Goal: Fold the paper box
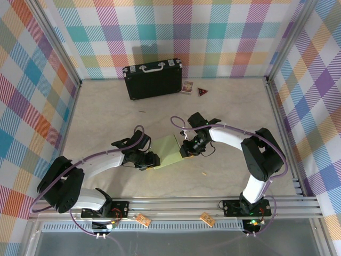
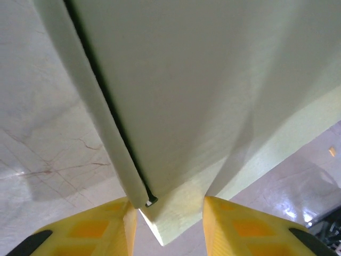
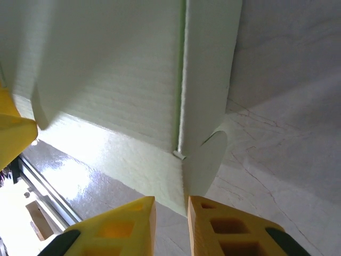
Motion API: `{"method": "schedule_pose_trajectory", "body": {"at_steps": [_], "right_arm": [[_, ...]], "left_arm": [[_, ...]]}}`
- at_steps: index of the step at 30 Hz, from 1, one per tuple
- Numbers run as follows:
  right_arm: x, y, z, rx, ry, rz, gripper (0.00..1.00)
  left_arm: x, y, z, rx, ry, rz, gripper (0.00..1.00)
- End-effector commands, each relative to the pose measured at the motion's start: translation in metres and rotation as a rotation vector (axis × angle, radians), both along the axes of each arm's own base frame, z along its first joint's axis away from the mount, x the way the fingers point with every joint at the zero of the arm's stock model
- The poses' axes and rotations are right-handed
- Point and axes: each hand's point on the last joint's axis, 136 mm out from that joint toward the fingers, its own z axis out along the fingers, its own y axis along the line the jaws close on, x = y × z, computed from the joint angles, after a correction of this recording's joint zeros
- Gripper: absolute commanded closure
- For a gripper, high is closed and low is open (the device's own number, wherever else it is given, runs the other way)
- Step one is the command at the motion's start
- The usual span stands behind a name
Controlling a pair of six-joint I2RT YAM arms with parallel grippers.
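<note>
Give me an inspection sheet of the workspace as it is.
Surface: pale marbled tabletop, one small tan speck right of centre.
Job's things: pale light-green thin-card paper box, mid-table between both grippers.
Clutter: black hard suitcase with metal handle at the back; small printed card and dark red triangle beside it.
Grippers: left gripper straddles a box corner; right gripper, fingers narrowly apart, at another; grip unclear.
Cables: purple cables along both arms.
Surroundings: plaid walls, aluminium frame, two orange tags on front rail.
</note>
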Motion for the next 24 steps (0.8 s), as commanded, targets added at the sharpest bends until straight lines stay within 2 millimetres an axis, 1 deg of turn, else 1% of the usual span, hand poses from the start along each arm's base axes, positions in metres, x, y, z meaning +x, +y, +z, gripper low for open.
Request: {"method": "schedule_pose_trajectory", "body": {"at_steps": [1,4,8,13,15,18,20,24], "right_arm": [[0.001,0.004,0.002,-0.004,-0.02,0.025,0.76],[0.0,0.004,0.001,0.0,-0.013,0.028,0.76],[0.003,0.003,0.003,-0.006,-0.027,0.023,0.73],[0.005,0.006,0.007,0.009,-0.032,0.017,0.67],[0.009,0.005,0.012,0.004,-0.062,0.011,0.66],[0.016,0.001,0.014,-0.031,-0.094,-0.012,0.62],[0.018,0.002,0.013,-0.044,-0.081,-0.013,0.62],[0.016,0.01,0.01,-0.004,-0.048,-0.017,0.62]], "left_arm": [[0.004,0.012,-0.006,0.086,-0.01,-0.002,0.64],[0.003,0.015,-0.012,0.107,0.0,-0.008,0.66],[0.004,0.013,-0.012,0.102,-0.002,-0.012,0.66],[0.008,0.008,-0.001,0.078,-0.022,-0.021,0.67],[0.01,0.009,0.003,0.081,-0.034,-0.025,0.67],[0.01,0.011,0.006,0.093,-0.04,-0.029,0.67],[0.012,0.01,0.009,0.09,-0.042,-0.029,0.67],[0.016,0.008,0.015,0.085,-0.055,-0.034,0.66]]}}
